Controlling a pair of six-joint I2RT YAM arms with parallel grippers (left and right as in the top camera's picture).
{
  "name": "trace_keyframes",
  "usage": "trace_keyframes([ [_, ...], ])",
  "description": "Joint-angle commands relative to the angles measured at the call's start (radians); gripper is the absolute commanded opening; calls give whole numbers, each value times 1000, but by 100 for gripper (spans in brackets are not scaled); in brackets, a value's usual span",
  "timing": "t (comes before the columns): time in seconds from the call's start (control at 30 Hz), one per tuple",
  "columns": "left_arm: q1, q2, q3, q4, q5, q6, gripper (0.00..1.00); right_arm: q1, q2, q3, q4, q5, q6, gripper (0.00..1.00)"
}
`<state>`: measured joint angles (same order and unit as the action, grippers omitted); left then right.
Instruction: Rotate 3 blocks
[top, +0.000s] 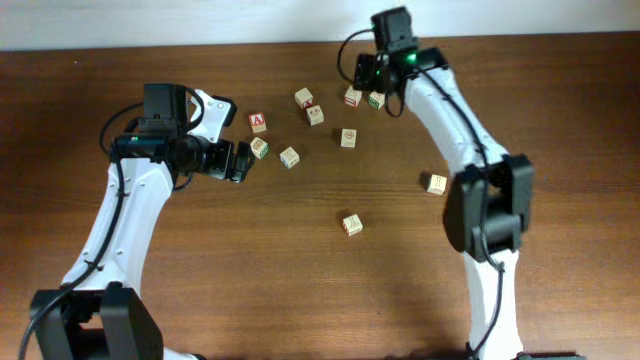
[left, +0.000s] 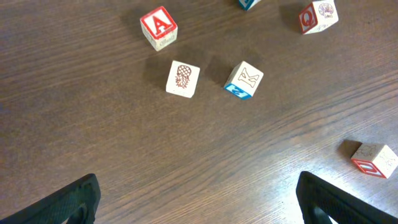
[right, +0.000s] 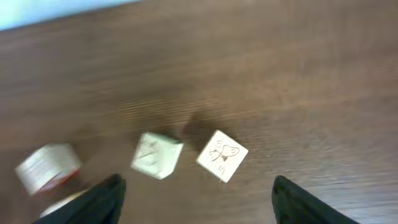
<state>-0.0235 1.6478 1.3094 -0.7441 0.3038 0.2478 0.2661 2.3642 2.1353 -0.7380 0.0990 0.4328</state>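
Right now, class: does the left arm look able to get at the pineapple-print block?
Probably yes: the left pincer is open, and only bare table lies between it and the pineapple-print block.

Wooden table (top: 300, 290) fills overhead view: dark brown, grain running left to right. Pale strip (top: 200, 20) along far edge, white and plain; wall or floor beyond, cannot tell which. Light even, from above, with short soft shadows on wood. Left wrist view: table close up, grain sharp, fine dark streaks. Right wrist view: table blurred, faint sheen across it, bluish sliver (right: 50, 12) at top left corner past table edge.
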Motion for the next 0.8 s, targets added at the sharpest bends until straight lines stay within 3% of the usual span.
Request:
trace_keyframes([
  [0.0, 7, 5, 14, 2, 14, 15, 99, 1, 49, 0, 47, 80, 167, 75],
  [0.1, 7, 5, 14, 2, 14, 15, 99, 1, 99, -1, 77, 100, 216, 74],
  [0.4, 7, 5, 14, 2, 14, 15, 99, 0, 164, -5, 70, 122, 214, 52],
  [0.5, 7, 5, 14, 2, 14, 15, 99, 0, 172, -5, 65, 122, 200, 31],
  [0.57, 7, 5, 14, 2, 14, 15, 99, 0, 171, -5, 62, 114, 145, 23],
  [0.77, 7, 5, 14, 2, 14, 15, 99, 0, 37, 124, -106, 17, -51, 21],
])
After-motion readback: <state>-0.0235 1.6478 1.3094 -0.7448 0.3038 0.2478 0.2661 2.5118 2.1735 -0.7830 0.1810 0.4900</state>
